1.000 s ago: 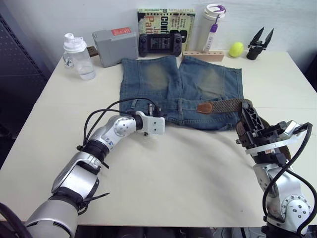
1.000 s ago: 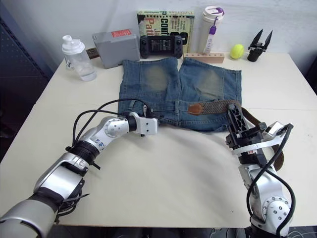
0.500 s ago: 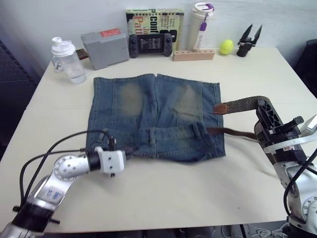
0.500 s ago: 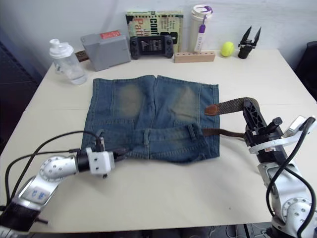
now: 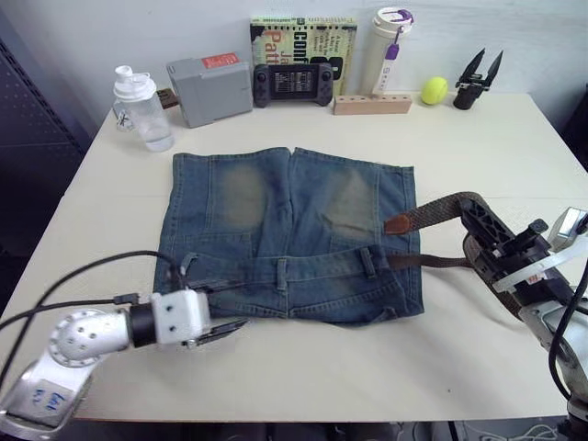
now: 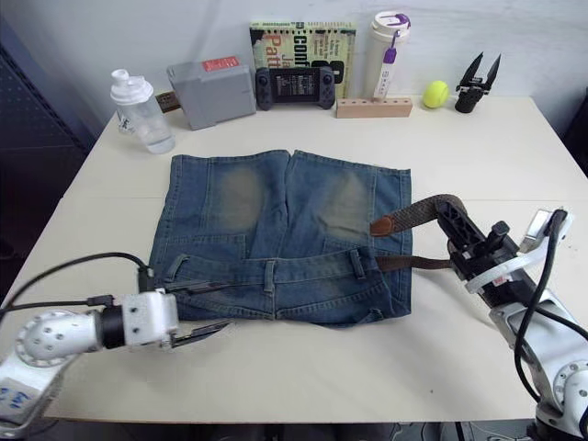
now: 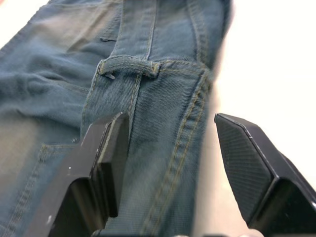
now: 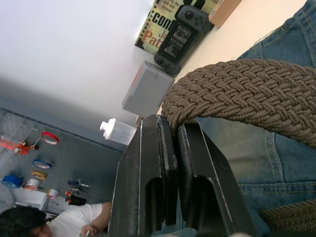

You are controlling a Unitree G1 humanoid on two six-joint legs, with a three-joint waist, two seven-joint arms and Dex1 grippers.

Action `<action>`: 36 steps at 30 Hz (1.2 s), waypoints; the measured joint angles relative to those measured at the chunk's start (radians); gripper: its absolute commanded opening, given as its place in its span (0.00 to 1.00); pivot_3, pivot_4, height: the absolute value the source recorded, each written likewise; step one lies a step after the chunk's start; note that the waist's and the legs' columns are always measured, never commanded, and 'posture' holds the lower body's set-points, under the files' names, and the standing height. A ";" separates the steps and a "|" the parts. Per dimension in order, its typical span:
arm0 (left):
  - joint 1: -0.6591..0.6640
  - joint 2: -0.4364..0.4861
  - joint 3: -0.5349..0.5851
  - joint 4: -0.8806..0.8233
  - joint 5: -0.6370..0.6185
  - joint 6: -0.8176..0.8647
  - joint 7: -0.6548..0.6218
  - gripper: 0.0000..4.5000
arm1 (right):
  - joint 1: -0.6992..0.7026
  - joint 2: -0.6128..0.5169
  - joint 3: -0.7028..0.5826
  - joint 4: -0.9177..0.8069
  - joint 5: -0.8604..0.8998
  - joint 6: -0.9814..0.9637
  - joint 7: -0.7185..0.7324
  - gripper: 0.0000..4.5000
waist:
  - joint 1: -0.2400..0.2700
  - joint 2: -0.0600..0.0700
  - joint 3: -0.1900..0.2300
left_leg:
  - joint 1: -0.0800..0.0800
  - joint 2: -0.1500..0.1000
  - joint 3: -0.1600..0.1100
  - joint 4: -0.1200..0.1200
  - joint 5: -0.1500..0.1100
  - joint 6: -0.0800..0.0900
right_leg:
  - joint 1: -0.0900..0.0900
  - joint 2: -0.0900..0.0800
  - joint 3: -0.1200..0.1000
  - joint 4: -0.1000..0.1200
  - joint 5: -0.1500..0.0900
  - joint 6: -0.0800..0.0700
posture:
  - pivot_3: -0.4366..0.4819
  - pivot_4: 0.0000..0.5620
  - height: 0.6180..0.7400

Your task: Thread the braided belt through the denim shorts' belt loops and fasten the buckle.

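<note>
A: Note on position. The denim shorts (image 5: 289,234) lie flat mid-table, waistband toward the robot. The braided belt (image 5: 439,209) comes off their right edge in a loop: the leather tip (image 5: 399,223) is held up above the right leg, and a second run goes into the waistband near a belt loop (image 5: 368,262). I can't make out the buckle.

B: Grippers?

A: The right gripper (image 8: 170,129) is clamped on the belt at the bend of that loop; in the right wrist view the woven strap is pinched between both fingers. The left gripper (image 7: 168,153) is spread wide at the waistband's left end, one finger over the denim, the other over bare table (image 5: 303,367), holding nothing. A belt loop (image 7: 129,68) sits just ahead of it.

B: How will it handle?

A: My judgement: the belt is light and floppy, and the weave gives good friction, so slipping is unlikely, but it will buckle if pushed from far back. Better held near the stiffer leather tip for feeding. The denim is soft and will bunch and slide on the smooth table, so the left gripper should pin the thick waistband seam beside the loop being threaded.
</note>
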 measured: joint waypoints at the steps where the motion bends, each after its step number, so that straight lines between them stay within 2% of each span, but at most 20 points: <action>1: 0.009 0.042 0.046 -0.005 -0.079 0.058 -0.049 0.70 | 0.001 -0.007 0.000 0.007 0.001 0.010 0.001 0.00 | -0.001 0.000 0.000 | 0.000 0.000 0.000 0.000 0.000 0.000 | 0.000 0.000 0.000 0.000 0.000 0.000 | 0.48 0.27 0.92; 2: 0.011 0.064 0.068 -0.005 -0.119 0.092 -0.072 0.70 | 0.001 -0.012 0.000 0.014 0.001 0.013 0.001 0.00 | -0.001 0.000 0.000 | 0.000 0.000 0.000 0.000 0.000 0.000 | 0.000 0.001 0.000 0.000 0.000 0.000 | 0.48 0.27 0.92; 3: 0.009 0.110 0.131 -0.006 -0.233 0.181 -0.132 0.70 | 0.001 -0.025 0.000 0.029 0.001 0.023 0.001 0.00 | -0.001 0.001 0.001 | 0.000 0.000 0.000 0.000 0.000 0.000 | 0.000 0.001 0.000 0.000 0.000 0.000 | 0.48 0.27 0.92; 5: -0.008 0.131 0.163 -0.005 -0.324 0.250 -0.169 0.70 | 0.000 -0.028 0.001 0.033 0.001 0.028 0.001 0.00 | 0.001 0.001 0.001 | 0.000 -0.001 0.000 0.000 0.000 0.000 | 0.000 0.001 0.000 0.000 0.000 0.000 | 0.48 0.27 0.92; 8: -0.139 0.118 0.159 0.034 -0.415 0.331 -0.170 0.70 | -0.005 -0.032 0.012 0.038 -0.006 0.043 0.002 0.00 | 0.007 0.002 0.001 | -0.001 -0.001 -0.001 0.001 0.000 0.000 | 0.001 0.001 0.000 0.000 0.000 0.000 | 0.48 0.27 0.92; 9: -0.260 0.090 0.150 0.079 -0.468 0.384 -0.147 0.70 | -0.005 -0.042 0.032 0.037 -0.040 0.055 0.010 0.00 | 0.005 0.002 0.001 | 0.000 -0.002 -0.001 0.002 0.000 0.000 | 0.001 0.001 0.001 0.000 0.000 0.000 | 0.48 0.27 0.92; 12: -0.339 0.029 0.076 0.106 -0.468 0.420 -0.122 0.70 | 0.001 -0.044 0.057 0.035 -0.097 0.076 0.026 0.00 | -0.002 0.002 0.001 | 0.000 -0.004 0.002 -0.001 0.000 0.000 | 0.000 0.002 0.000 -0.001 0.001 0.001 | 0.48 0.27 0.92; 13: -0.355 -0.018 0.021 0.106 -0.459 0.442 -0.106 0.70 | 0.007 -0.055 0.072 0.034 -0.145 0.090 0.035 0.00 | -0.004 0.001 0.001 | 0.000 -0.003 0.002 -0.001 -0.001 -0.001 | 0.000 0.005 0.000 -0.002 0.001 0.001 | 0.48 0.27 0.92; 17: -0.367 -0.061 -0.009 0.100 -0.449 0.461 -0.098 0.70 | 0.038 -0.059 0.088 0.033 -0.229 0.103 0.055 0.00 | 0.001 0.001 0.001 | 0.000 -0.001 0.002 -0.001 0.000 -0.002 | 0.000 0.007 0.001 -0.003 0.000 0.001 | 0.48 0.27 0.92; 23: -0.387 -0.100 -0.047 0.098 -0.399 0.462 -0.096 0.70 | 0.042 -0.027 0.123 0.031 -0.368 0.106 0.102 0.00 | 0.002 0.001 0.001 | 0.000 -0.002 0.002 0.000 0.000 -0.002 | 0.000 0.007 0.001 -0.003 0.000 0.000 | 0.48 0.27 0.92; 36: -0.463 -0.125 -0.071 0.115 -0.350 0.463 -0.128 0.70 | 0.019 0.019 0.125 0.020 -0.602 0.063 0.151 0.00 | 0.001 0.001 0.001 | 0.000 -0.002 0.002 0.000 0.000 -0.002 | 0.000 0.007 0.001 -0.003 0.000 0.001 | 0.48 0.27 0.92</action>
